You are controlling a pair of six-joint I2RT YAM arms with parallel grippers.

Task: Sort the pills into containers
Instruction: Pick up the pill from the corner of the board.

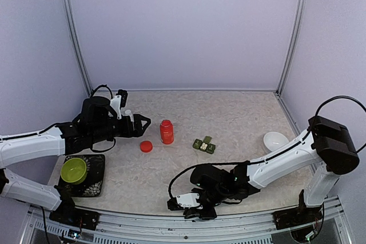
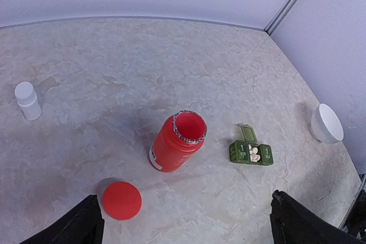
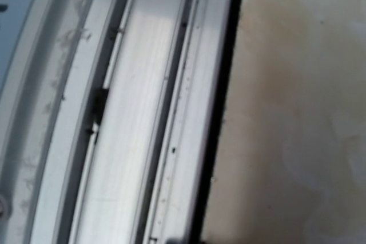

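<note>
The table top showed a matt, stone-like marbled surface, faintly mottled. The red bottle looked like smooth plastic with a soft sheen, and its red cap was plain and matt. The dark green pill box appeared to be hard moulded plastic, and the whitish pills were chalky and dull. The white bowl was smooth and lightly glossy. The small white bottle was matt plastic. The edge rail was pale brushed metal, scuffed and streaked.
</note>
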